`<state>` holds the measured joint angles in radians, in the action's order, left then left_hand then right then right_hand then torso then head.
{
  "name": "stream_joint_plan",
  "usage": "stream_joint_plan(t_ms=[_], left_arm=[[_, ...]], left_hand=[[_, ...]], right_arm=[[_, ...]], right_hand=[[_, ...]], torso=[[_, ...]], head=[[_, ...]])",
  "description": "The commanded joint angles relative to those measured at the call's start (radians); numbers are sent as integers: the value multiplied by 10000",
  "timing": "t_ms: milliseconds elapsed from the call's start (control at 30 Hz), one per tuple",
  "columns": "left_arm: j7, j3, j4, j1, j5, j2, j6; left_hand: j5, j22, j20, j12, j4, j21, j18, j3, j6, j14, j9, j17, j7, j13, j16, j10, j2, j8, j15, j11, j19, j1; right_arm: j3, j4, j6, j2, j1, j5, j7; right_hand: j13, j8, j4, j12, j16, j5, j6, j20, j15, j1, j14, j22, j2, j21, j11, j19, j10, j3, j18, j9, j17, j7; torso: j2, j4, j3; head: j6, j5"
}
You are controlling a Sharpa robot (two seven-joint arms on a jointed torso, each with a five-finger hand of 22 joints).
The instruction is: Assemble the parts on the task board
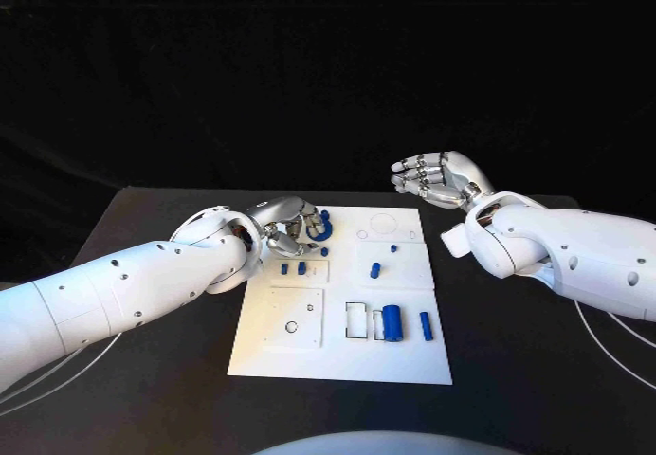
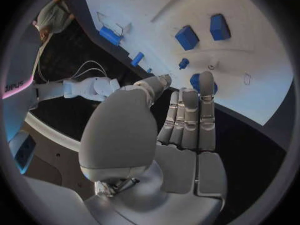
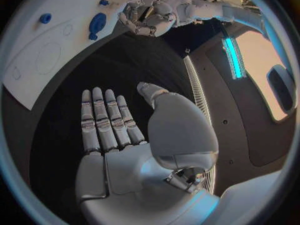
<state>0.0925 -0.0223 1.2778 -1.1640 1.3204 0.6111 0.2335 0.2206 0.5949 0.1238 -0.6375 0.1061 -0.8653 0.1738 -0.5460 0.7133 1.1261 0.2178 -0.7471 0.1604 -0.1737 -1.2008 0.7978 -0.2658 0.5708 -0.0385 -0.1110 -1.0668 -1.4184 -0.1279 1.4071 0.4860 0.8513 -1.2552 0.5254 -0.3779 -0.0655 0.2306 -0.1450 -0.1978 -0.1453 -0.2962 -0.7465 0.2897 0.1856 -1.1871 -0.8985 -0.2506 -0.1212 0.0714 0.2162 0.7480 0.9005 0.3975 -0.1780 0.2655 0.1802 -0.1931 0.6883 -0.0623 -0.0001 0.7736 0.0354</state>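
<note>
Pick-up step: the left hand [image 1: 284, 227], fingers spread and empty, hovers at the task board [image 1: 410, 355] beside the blue round part [image 1: 321, 227] at its fingertips, which it must next pinch; the right hand [image 1: 435, 180] waits open, well apart.

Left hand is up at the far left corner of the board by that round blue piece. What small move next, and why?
Probably close the left hand on the round blue piece: its fingers sit right beside it, seemingly not gripping yet. The right hand hovers open, off the board.
</note>
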Motion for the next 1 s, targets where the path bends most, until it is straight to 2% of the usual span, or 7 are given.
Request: stream_joint_plan(t_ms=[33,233,300,467,600,867,1000], left_arm=[[76,-40,-173,12,1421,-208,-339],[-245,-81,-526,28,1833,-567,-594],[-286,-85,-616,31,1892,-654,-627],[-346,-85,-790,34,1958,-834,-706],[-375,-86,-905,36,1985,-966,-818],[-511,-89,-1112,63,2069,-1173,-988],[-567,-88,-1189,77,2153,-1225,-980]], left_hand=[[-29,130,28,188,3,-260,105,87,137,585,-100,-673,-29,181,-634,55,-30,-128,-15,-32,-178,54],[-16,368,42,466,-12,-670,106,69,396,1291,-246,-1417,-26,470,-1404,219,-9,-256,-20,-55,-407,111],[-17,383,42,489,-17,-694,107,66,413,1310,-258,-1416,-37,492,-1430,229,-12,-268,-15,-44,-416,113],[-15,506,36,548,-32,-822,94,47,442,1425,-293,-1527,-46,550,-1541,262,-5,-311,-7,-41,-489,105],[-10,720,29,586,-53,-1009,61,2,515,1519,-320,-1604,-56,602,-1635,346,29,-333,3,-29,-601,82],[-11,987,14,678,-95,-1273,25,-203,803,1640,-370,-1639,-102,719,-1778,611,181,-358,29,-4,-715,31],[-29,1409,-9,755,-187,-1625,-43,-414,1033,1784,-418,-1732,-133,806,-1901,938,253,-427,99,77,-908,-25]], right_arm=[[2,18,-156,-19,4,27,-91],[2,14,-162,-44,4,27,-93],[2,15,-160,-46,4,27,-95],[2,17,-157,-46,4,27,-94],[2,21,-157,-51,4,27,-94],[2,18,-156,-64,4,27,-97],[2,19,-156,-64,4,27,-98]], right_hand=[[15,-32,-2,42,46,-63,-65,-10,28,40,-5,9,34,-53,65,-71,26,-37,106,-9,-12,-894],[15,-32,-2,42,46,-63,-65,-10,28,40,-5,9,34,-53,65,-71,26,-37,106,-9,-12,-894],[15,-32,-2,42,46,-63,-65,-10,28,40,-5,9,34,-53,65,-71,26,-37,106,-9,-12,-894],[15,-32,-2,42,46,-63,-65,-10,28,40,-5,9,34,-53,65,-71,26,-37,106,-9,-12,-894],[15,-32,-2,42,46,-63,-65,-10,28,40,-5,9,34,-53,65,-71,26,-37,106,-9,-12,-894],[15,-32,-2,42,46,-63,-65,-10,28,40,-5,9,34,-53,65,-71,26,-37,106,-9,-12,-894],[15,-32,-2,42,46,-63,-65,-10,28,40,-5,9,34,-53,65,-71,26,-37,106,-9,-12,-894]], torso=[[7,5,-2],[12,18,1],[7,15,10],[7,-2,3],[-1,-1,13],[-13,-5,13],[-6,-8,7]], head=[[-17,1],[-22,6],[-21,20],[-17,53],[-6,53],[-4,67],[-1,88]])
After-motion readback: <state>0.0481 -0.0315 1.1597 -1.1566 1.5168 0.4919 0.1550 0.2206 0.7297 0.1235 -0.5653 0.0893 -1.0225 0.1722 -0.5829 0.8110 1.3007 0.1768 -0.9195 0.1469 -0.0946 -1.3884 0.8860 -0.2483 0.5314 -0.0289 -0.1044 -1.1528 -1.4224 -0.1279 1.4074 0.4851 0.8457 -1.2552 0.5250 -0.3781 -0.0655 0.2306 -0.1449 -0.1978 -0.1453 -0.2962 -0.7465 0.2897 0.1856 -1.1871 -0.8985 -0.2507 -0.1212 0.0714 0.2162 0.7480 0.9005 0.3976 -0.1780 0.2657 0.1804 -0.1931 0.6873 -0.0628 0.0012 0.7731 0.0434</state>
